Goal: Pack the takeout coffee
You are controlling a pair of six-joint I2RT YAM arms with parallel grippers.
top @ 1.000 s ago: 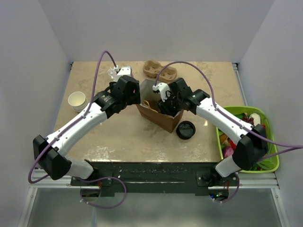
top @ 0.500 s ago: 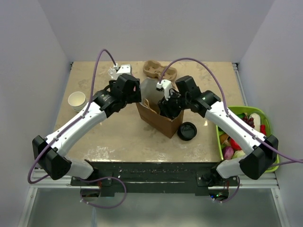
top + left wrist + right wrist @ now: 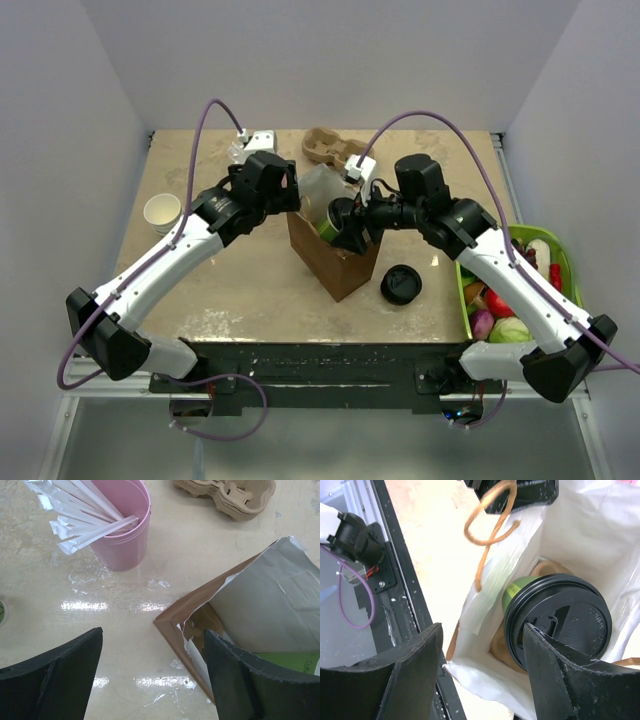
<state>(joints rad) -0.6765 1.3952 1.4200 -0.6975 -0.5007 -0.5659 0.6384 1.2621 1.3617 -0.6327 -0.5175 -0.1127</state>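
We see a brown paper bag [image 3: 335, 268] with a white lining. Inside it, the takeout coffee [image 3: 560, 620] shows a black lid over a green patch. At 11 o'clock in the left wrist view, a pink cup [image 3: 125, 535] holds white wrapped straws [image 3: 80, 510]. The cup carrier [image 3: 227, 497] is tan and the surface [image 3: 250, 290] is mottled beige. At 3 o'clock the bin [image 3: 535, 233] is lime green, and the loose lid [image 3: 401, 285] is black.

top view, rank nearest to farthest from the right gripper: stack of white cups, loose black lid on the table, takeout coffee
From the right gripper:
1. takeout coffee, inside the paper bag, right at the fingers
2. loose black lid, on the table at the bag's right
3. stack of white cups, far left side
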